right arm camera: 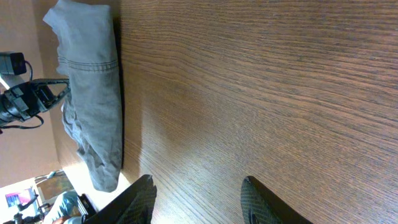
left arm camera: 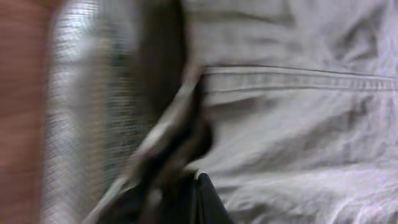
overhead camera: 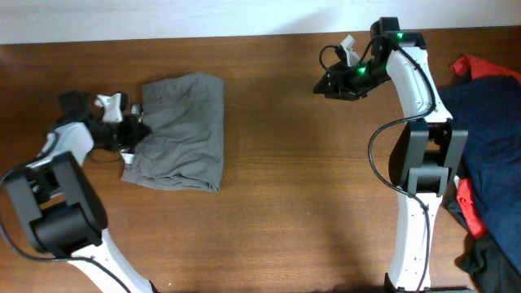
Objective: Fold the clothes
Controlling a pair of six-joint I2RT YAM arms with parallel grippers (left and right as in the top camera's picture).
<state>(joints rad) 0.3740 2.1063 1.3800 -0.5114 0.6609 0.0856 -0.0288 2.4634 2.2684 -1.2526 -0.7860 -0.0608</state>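
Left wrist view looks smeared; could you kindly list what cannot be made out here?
Left wrist: motion blur hides whether the left tool pinches the grey garment.
Overhead: the garment's under-layers lie hidden by its top fold.
Overhead: navy cloth and red cloth run off the right edge.

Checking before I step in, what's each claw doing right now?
Left claw: closed at the edge of the grey garment; whether it pinches cloth cannot be told.
Right claw: open, holding nothing, over the table.
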